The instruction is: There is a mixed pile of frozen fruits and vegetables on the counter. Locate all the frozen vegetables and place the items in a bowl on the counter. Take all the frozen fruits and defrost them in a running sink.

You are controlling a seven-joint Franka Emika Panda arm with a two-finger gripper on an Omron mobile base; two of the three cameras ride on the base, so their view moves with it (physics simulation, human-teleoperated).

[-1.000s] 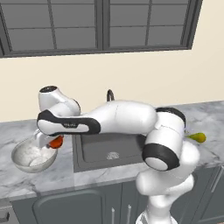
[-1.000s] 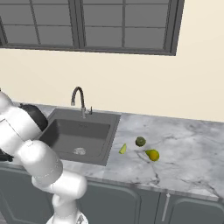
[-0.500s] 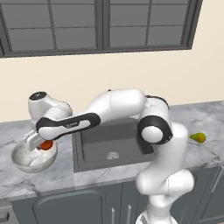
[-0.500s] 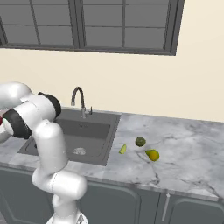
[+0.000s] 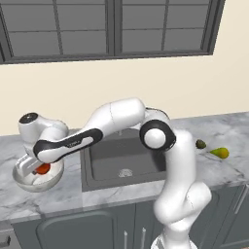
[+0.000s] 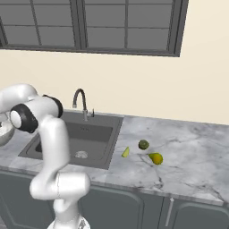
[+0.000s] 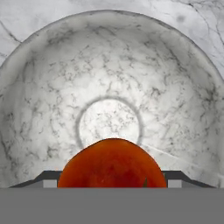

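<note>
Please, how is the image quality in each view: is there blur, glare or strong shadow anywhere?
Left base view: even, soft light, no glare; the end effector holds the red tomato over the bowl. Right base view: sharp, only faint shadows by the fruits. Hand view: the tomato is very close and large; the bowl's centre is bright.

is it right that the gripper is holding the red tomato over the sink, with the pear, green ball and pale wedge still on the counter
Not the sink. The gripper holds the red tomato over the marbled bowl, as the hand view shows. The pear, green ball and pale wedge do lie on the counter.
</note>
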